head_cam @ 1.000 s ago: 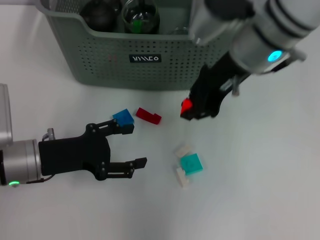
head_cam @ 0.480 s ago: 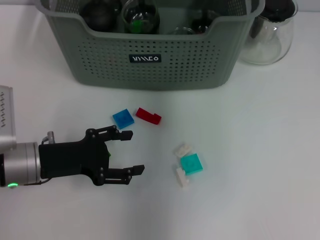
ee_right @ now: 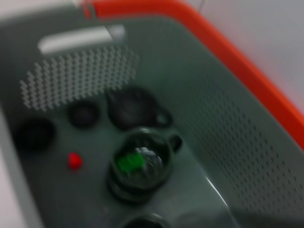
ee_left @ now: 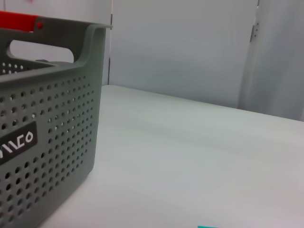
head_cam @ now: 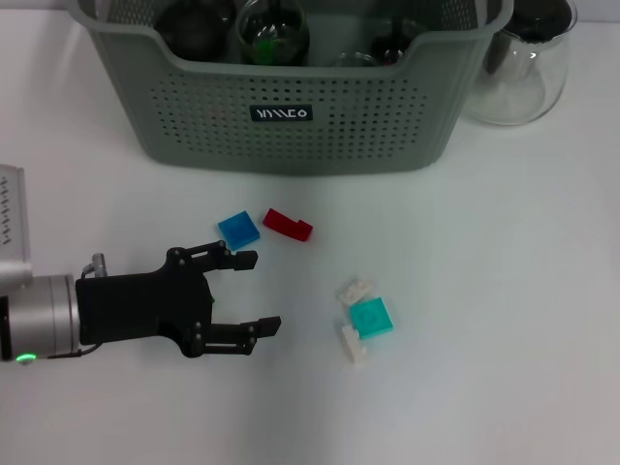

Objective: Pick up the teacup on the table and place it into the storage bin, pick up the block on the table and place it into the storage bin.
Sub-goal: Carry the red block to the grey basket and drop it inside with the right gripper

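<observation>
From the head view, the left gripper (head_cam: 247,293) hovers low over the table (head_cam: 504,291), fingers spread and empty, just beside the blue block (head_cam: 238,230). A red block (head_cam: 288,224) lies next to it, a teal block (head_cam: 370,317) further right. The storage bin (head_cam: 291,107) stands behind, dark cups inside.

Left wrist view: the bin's perforated wall (ee_left: 42,142), table beyond.

Right wrist view: looking down into the bin, a small red block (ee_right: 73,160) beside a glass teacup (ee_right: 140,166). The right gripper's fingers can't be made out.
</observation>
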Robot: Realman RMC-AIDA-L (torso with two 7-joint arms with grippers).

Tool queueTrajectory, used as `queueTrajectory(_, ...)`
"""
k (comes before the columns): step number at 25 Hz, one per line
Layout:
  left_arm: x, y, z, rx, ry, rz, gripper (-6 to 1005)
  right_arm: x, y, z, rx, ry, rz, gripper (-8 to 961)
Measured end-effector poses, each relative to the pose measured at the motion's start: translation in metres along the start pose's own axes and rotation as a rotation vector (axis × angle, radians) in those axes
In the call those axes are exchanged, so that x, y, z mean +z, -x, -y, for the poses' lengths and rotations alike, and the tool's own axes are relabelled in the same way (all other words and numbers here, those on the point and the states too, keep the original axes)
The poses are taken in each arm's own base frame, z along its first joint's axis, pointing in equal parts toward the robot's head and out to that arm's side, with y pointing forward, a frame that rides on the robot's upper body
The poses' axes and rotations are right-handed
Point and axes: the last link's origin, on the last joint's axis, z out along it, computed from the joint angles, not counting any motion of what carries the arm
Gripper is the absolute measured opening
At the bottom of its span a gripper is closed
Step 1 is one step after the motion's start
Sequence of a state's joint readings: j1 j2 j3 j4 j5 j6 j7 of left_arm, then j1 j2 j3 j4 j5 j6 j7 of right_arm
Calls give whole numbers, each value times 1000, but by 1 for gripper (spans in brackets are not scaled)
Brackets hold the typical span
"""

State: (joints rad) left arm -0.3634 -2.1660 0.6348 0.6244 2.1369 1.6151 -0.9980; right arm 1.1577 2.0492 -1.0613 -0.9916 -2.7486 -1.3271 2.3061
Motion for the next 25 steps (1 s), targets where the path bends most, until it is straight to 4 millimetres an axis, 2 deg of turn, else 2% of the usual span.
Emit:
queueTrajectory(4, 0, 0, 0, -3, 0, -1, 860, 28, -7, -1, -27, -63, -58, 214)
queueTrajectory(9, 0, -1, 2, -2, -9, 0, 860, 44, -9, -2, -56, -135, -99, 214)
queueTrajectory(15, 0, 0, 3, -2, -16, 4, 859, 48, -9, -2, -68, -156, -102, 213)
queueTrajectory(25, 0, 0, 4, -3, -20, 5, 859, 46, -8, -1, -68, -162, -103, 335)
